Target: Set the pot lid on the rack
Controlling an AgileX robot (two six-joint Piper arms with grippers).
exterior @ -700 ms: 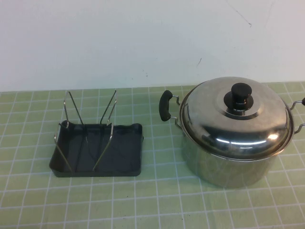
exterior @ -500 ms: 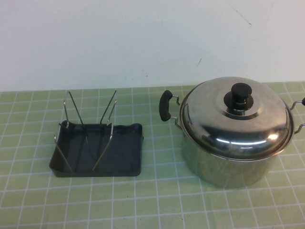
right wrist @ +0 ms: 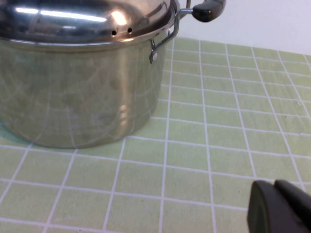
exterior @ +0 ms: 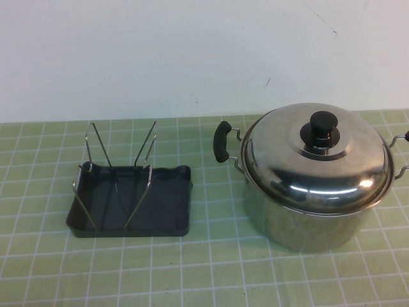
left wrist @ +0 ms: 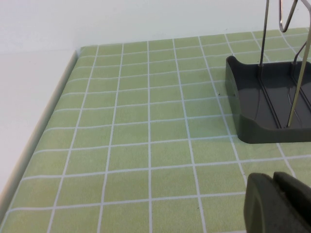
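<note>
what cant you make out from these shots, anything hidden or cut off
- Inside of the pot: hidden in the high view by the pot lid sitting on it.
- Pot's right-side handle: cut off by the high view's edge.
- Rack: cut off by the left wrist view's edge, prong tops out of frame.
- Left gripper and right gripper: only a dark corner of each shows in its wrist view, absent from the high view.

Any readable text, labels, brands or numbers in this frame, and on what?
None.
The pot lid, pot, rack and checked table cover carry no print.
The left gripper is low beside the rack, the right gripper low beside the pot; neither is marked.
</note>
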